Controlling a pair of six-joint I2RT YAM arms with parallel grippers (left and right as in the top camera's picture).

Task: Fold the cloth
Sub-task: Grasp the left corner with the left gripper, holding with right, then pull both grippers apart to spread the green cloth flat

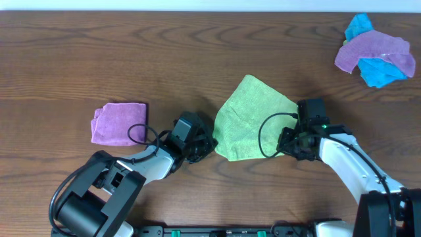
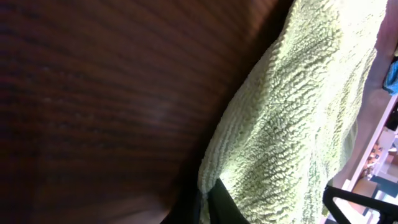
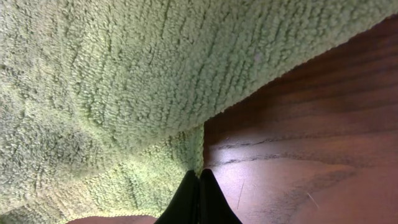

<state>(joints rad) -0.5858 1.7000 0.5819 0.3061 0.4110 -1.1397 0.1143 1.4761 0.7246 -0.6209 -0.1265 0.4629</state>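
Observation:
The lime-green cloth (image 1: 250, 118) lies on the wooden table near the front middle, partly lifted at its near edge. My left gripper (image 1: 208, 146) is shut on the cloth's near left corner; in the left wrist view the cloth (image 2: 292, 124) hangs from the dark fingertips (image 2: 205, 199). My right gripper (image 1: 284, 146) is shut on the near right corner; in the right wrist view the cloth (image 3: 124, 81) drapes above the closed fingertips (image 3: 199, 177).
A folded purple cloth (image 1: 119, 123) lies at the left of my left arm. A purple cloth (image 1: 371, 51) and a bright blue cloth (image 1: 381, 71) are piled at the far right corner. The wooden table (image 1: 99, 52) shows between them.

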